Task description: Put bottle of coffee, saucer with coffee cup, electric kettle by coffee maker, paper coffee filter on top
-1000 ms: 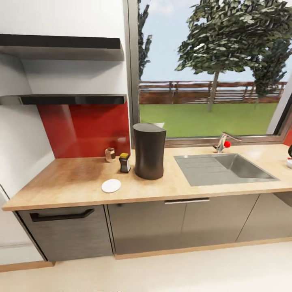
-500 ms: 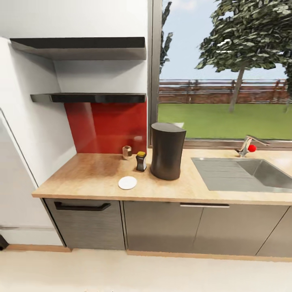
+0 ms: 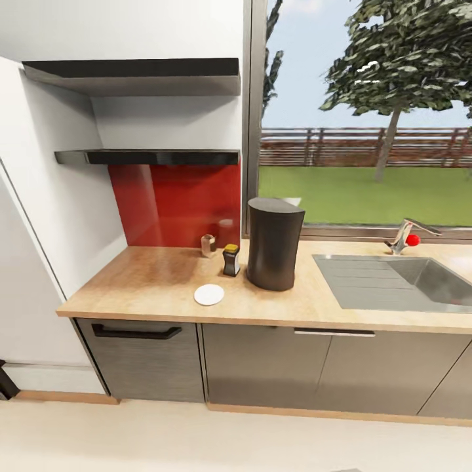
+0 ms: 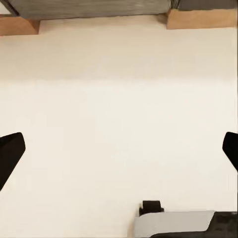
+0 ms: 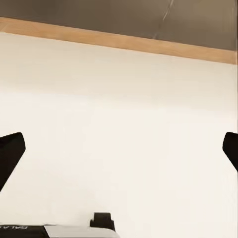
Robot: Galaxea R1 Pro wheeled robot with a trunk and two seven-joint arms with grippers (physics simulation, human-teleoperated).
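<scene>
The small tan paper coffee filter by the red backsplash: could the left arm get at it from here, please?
Probably not yet: the left gripper hangs open over bare floor, and the filter sits far back on the tan countertop.

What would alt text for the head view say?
A tall dark coffee maker stands on a tan kitchen countertop left of a steel sink. Left of it are a black bottle of coffee, a paper coffee filter and a white saucer.
</scene>
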